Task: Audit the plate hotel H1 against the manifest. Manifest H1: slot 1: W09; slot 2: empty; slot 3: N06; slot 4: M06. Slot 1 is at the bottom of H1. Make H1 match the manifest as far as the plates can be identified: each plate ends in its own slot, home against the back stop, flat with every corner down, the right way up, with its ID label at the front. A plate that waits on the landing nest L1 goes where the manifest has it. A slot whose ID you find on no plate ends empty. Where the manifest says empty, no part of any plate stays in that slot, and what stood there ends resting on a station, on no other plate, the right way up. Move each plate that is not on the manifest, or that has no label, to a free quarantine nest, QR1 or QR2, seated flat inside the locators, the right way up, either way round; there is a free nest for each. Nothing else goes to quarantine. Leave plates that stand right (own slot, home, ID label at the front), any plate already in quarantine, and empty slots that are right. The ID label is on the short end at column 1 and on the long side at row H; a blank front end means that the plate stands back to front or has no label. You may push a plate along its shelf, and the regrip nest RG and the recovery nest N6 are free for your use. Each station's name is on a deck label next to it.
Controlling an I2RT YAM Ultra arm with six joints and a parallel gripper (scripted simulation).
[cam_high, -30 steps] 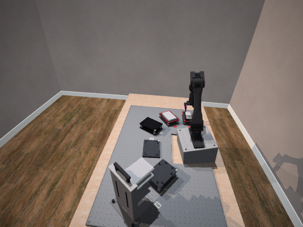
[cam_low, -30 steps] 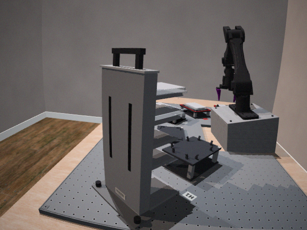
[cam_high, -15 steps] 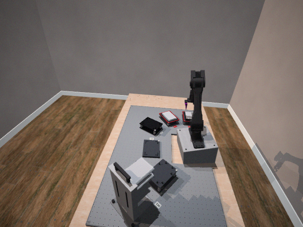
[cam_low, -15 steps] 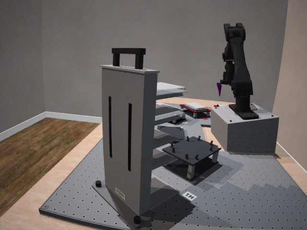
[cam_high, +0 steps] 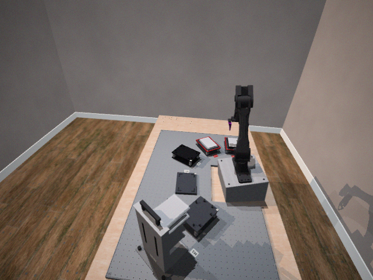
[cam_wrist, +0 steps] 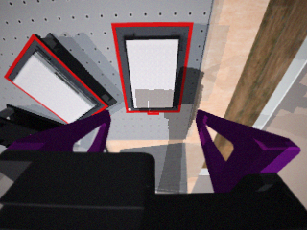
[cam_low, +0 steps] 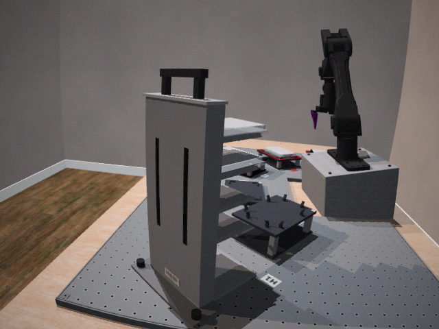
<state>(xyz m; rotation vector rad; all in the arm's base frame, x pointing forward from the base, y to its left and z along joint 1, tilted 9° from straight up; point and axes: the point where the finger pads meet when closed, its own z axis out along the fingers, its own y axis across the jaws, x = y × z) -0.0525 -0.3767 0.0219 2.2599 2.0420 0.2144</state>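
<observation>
Pincer (cam_wrist: 153,131) spread wide, nothing between its purple wedge-shaped fingers, hanging high in free air above the far right corner of the grey perforated deck plate (cam_high: 240,253). Straight below it in the wrist view: a red-rimmed quarantine nest (cam_wrist: 153,28) holding a flat white-topped plate (cam_wrist: 153,64), partly shaded at its near end; a second red-rimmed nest (cam_wrist: 21,57) beside it, angled, also carrying a white plate (cam_wrist: 53,86). Both nests lie close to the deck's far edge, pale wood table strip and floor just beyond. Black arm (cam_high: 242,126) stands upright on a grey block pedestal (cam_high: 259,188), matte and boxy. Plate hotel H1 (cam_low: 184,170) at the near end of the deck, well apart from the pincer: tall grey slab back with two dark slots and a black handle, thin shelves jutting out, a pale plate (cam_low: 241,124) on the top shelf; lower shelf contents unclear. Dark raised nest with small pegs (cam_low: 274,212) just beside the hotel's open side. Flat dark nest (cam_high: 186,182) and a black raised nest (cam_high: 185,152) mid-deck, open deck between them.
</observation>
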